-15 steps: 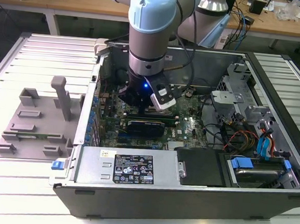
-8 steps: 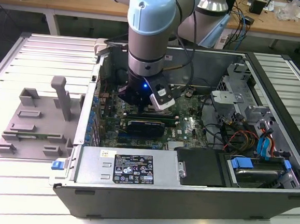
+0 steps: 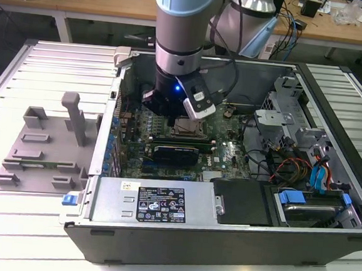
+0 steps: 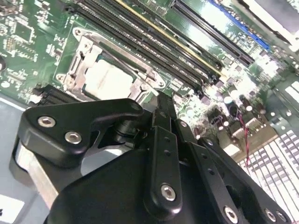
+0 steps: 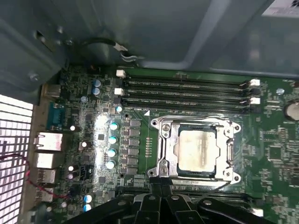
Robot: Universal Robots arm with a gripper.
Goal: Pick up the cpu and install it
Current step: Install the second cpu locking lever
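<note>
The cpu (image 5: 197,148) sits in the socket frame (image 5: 163,149) on the motherboard (image 5: 275,154). The gripper (image 5: 161,179) hangs just beside it, jaws closed and empty.

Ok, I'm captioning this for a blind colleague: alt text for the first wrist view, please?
A pale silvery square cpu sits inside a metal socket frame on a green motherboard, with black memory slots beside it. The black gripper hangs at the socket's edge.
</note>
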